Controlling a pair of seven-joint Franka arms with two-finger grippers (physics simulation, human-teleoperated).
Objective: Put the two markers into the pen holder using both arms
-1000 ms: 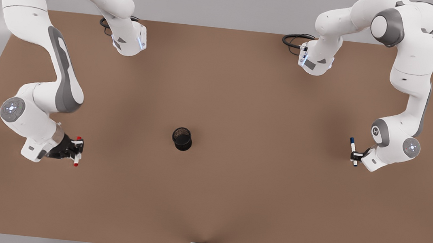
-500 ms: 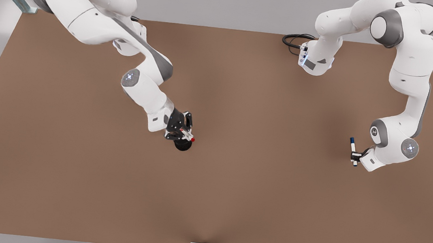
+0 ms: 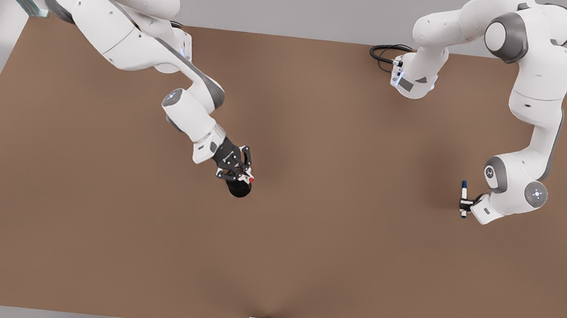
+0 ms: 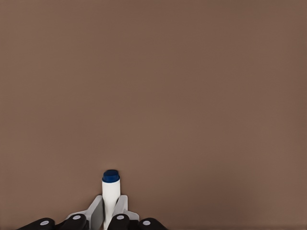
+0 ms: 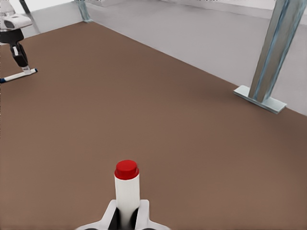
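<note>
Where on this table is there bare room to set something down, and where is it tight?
The brown table is bare along its near edge and across the wide stretch between the pen holder and the left gripper holding the blue marker. It is tight at the pen holder, where the right gripper hangs with the red marker.

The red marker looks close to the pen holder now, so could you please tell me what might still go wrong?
1. The right hand holds the red marker over the rim of the pen holder, not clearly centred; released now, it might glance off.
2. The cup looks small and light, so a nudge could tip it.
3. The left hand waits with the blue marker; both arms converging could crowd the cup.
</note>
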